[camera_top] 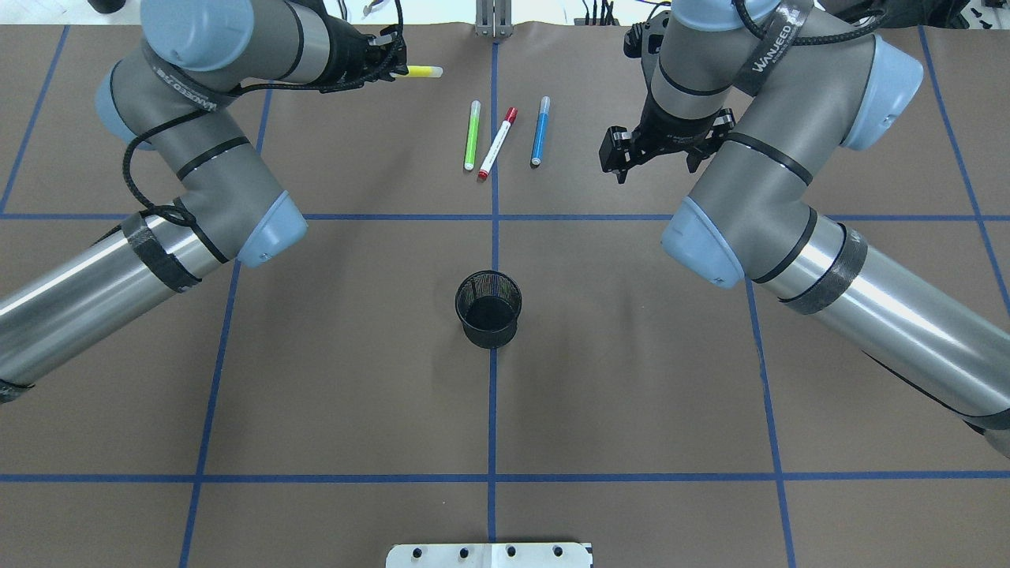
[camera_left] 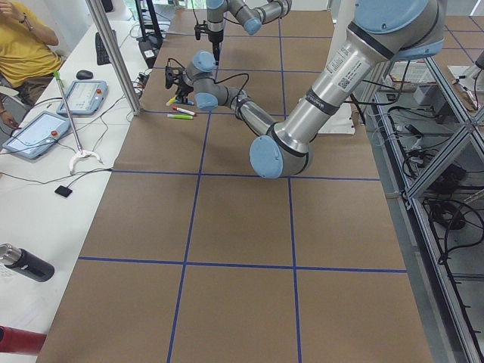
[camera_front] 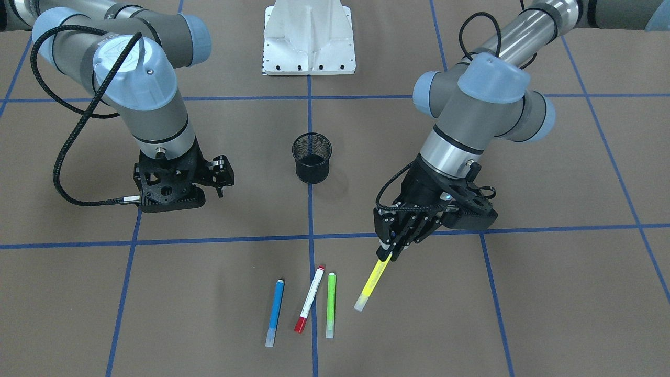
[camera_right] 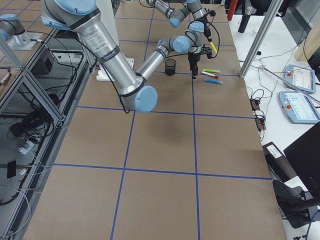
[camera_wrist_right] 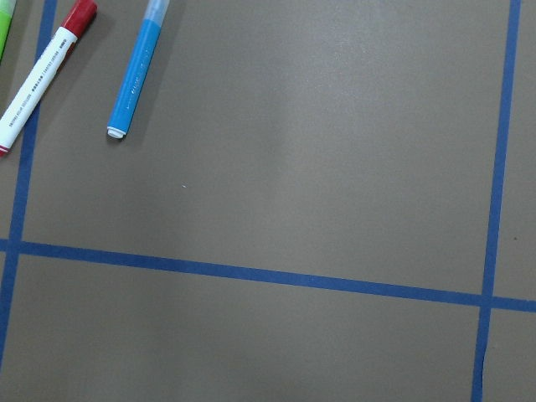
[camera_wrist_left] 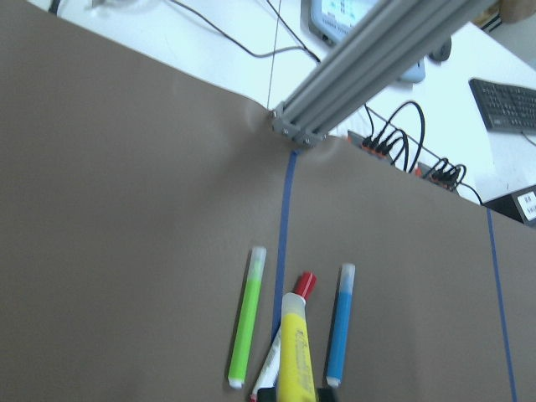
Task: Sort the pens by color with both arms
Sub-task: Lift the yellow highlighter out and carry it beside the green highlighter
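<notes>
My left gripper (camera_front: 388, 255) is shut on the yellow pen (camera_front: 372, 283), which slants down with its pale end pointing mostly to my right. In the left wrist view the yellow pen (camera_wrist_left: 295, 352) hangs over the row of pens below. Three pens lie side by side on the brown table: green (camera_top: 472, 134), white with a red cap (camera_top: 497, 143) and blue (camera_top: 540, 130). My right gripper (camera_front: 221, 177) hovers beside the blue pen (camera_wrist_right: 137, 69), holding nothing; it looks open, and no fingers show in its wrist view.
A black mesh cup (camera_top: 489, 308) stands upright at the table's middle, between the arms and nearer to me than the pens. The white base pedestal (camera_front: 309, 39) is at my edge. Blue tape lines (camera_top: 495, 394) grid the table. A metal post (camera_wrist_left: 377, 59) rises beyond the pens.
</notes>
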{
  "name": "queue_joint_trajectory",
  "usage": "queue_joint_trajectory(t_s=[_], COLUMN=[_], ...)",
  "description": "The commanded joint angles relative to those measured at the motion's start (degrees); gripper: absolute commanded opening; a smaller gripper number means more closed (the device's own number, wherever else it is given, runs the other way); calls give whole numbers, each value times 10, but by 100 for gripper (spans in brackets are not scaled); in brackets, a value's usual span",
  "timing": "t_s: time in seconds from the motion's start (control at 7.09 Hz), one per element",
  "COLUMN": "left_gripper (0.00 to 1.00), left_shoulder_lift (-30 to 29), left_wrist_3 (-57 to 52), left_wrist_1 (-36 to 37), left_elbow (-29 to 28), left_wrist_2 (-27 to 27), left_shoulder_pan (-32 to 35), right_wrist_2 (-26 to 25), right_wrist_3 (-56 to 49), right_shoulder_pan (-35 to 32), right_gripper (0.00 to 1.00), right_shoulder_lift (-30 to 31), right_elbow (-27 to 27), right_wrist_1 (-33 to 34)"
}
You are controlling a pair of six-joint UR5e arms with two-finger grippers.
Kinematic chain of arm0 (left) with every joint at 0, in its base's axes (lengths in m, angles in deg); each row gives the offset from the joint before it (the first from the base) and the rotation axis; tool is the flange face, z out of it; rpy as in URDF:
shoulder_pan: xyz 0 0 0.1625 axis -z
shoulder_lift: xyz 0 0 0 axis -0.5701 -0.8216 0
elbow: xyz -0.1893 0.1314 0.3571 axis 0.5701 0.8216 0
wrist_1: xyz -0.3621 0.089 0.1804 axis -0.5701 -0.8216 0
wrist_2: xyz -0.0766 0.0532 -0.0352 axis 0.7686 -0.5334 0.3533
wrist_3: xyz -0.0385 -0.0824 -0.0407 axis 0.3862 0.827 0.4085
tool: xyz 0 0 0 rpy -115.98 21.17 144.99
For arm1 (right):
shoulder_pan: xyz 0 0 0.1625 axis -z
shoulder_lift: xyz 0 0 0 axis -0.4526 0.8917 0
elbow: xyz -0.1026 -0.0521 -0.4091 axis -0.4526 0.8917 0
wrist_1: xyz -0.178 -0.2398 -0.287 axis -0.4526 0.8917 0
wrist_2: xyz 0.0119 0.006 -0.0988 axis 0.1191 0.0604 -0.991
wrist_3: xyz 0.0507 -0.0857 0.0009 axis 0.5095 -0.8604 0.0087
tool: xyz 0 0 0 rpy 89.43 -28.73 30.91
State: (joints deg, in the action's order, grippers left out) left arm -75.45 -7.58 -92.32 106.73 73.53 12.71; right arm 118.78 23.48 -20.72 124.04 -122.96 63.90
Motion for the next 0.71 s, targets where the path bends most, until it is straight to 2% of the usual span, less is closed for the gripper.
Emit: queue_joint_trajectory(t_s=[0.0,0.14,0.42,0.56], left_gripper=[0,0,0,16], left_shoulder_lift=[-7,-11,-28,-36], left_wrist_3=[-3,-3,-3,-3], left_wrist_1=[-72,-73,-75,-76], left_elbow=[-81,-101,-133,-144], left_wrist_2=[-156,-209,-271,-280], left_shoulder_pan=[-56,-82,-116,-120], right_wrist_2=[-1,0,-1,-1], right_wrist_3=[0,0,0,0], right_shoulder_pan=[0,0,0,0], right_gripper=[99,99,99,99], right_shoulder_lift=[0,0,1,1], right_elbow=[0,0,2,2], right_wrist_1=[0,0,0,0])
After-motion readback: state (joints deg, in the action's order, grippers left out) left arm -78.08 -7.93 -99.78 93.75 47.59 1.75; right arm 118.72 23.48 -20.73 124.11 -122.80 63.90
